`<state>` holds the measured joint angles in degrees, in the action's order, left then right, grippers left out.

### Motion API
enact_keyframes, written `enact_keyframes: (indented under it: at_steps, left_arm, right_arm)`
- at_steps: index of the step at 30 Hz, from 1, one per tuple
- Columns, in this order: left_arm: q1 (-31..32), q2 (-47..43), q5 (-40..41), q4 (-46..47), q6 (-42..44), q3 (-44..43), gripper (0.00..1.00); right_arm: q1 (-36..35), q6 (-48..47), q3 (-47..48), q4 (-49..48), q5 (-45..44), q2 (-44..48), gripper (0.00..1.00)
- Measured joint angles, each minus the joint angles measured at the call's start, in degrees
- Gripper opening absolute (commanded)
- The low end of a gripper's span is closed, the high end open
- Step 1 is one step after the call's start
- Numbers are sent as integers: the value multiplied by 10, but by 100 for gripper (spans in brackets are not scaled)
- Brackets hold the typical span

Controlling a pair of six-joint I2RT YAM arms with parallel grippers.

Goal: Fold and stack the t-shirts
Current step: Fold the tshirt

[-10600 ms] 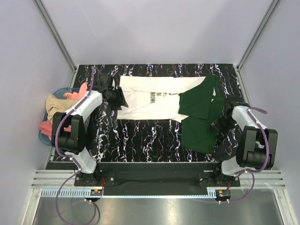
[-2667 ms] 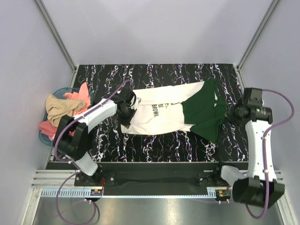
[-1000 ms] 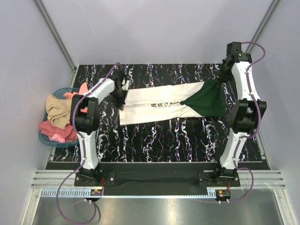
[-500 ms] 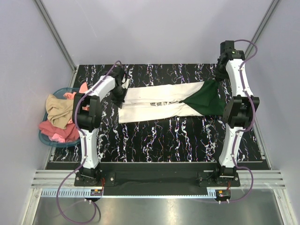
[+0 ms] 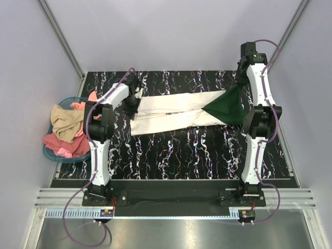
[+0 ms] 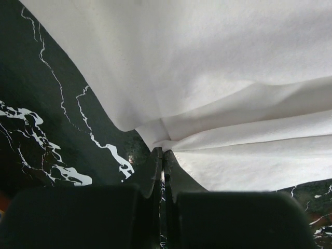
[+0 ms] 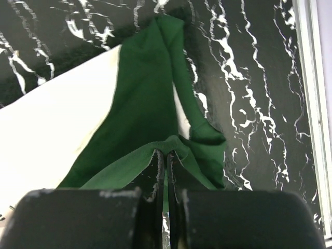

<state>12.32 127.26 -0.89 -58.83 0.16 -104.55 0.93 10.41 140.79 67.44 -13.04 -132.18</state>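
One shirt is lying on the far half of the black, white-veined marbled table point(image 5: 171, 155), and it is being pulled into one long band running left to right across it. Largest of its parts, the soft cream-white one is stretching from the table's far-left area towards its far-right, drawn so narrow that its lettering is barely showing. Overlapping its right end, the plain dark green part is fanning out as a triangle, its tip rising towards the table's far-right corner. Just off the table's left edge, a blue plastic basket point(image 5: 63, 101) is holding tan and pink cloths point(image 5: 65, 127). At the table's far-left, the left gripper point(image 6: 162, 153) is clenching a bunched edge of the t-shirt's cream-white part, its fingers pressed together on the fabric. At the far-right, the right gripper point(image 7: 166, 154) is pinching a fold of the same t-shirt's dark green part in the same tight way; whether any cream cloth is also caught there, I cannot tell. Judging from this, the band's long axis is lying straight between the two claws, one garment stretching from claw to claw across the table's middle, so the left arm is nearer the cream part and the right arm nearer the green one, and no folding is yet showing.
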Motion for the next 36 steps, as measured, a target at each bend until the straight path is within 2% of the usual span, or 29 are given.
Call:
enact_keyframes:
  at_steps: [9, 27, 31, 35, 36]
  left_arm:
    - [0, 6, 1, -3, 0, -23, 0]
    - [-1, 41, 36, -24, 0, -66, 0]
    - [-1, 45, 40, -26, 0, -72, 9]
    - [-1, 46, 41, -29, 0, -78, 13]
    - [-1, 47, 41, -30, 0, -81, 14]
  right_arm:
    - [-31, -18, 19, -1, -15, -24, 0]
    - [-30, -28, 46, 10, -67, -53, 0]
    - [-30, -31, 77, 12, -59, -71, 1]
    - [-32, -34, 92, 10, -38, -78, 6]
    - [-32, -34, 92, 9, -34, -78, 11]
